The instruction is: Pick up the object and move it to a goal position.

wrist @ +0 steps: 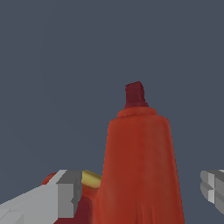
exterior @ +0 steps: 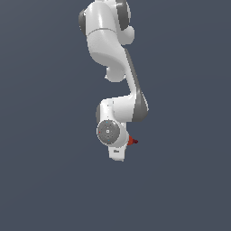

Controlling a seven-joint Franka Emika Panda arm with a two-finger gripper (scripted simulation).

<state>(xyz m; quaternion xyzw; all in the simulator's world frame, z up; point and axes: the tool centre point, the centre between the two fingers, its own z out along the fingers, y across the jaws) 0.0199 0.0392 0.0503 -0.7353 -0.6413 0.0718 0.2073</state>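
1. One red object (wrist: 139, 166) is sitting between the jaws of the gripper (wrist: 142, 192), its darker narrow tip pointing away from the wrist camera.
2. The jaws are standing at either side of it; whether they are pressing it, I cannot tell.
3. In the exterior view, the object (exterior: 132, 140) is peeking out at the exterior view's right of the white arm (exterior: 113, 58).

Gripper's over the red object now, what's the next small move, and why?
Probably close the gripper: in the wrist view the red object sits between its fingers, with a visible gap to the far one, so the jaws look open and no grasp shows.
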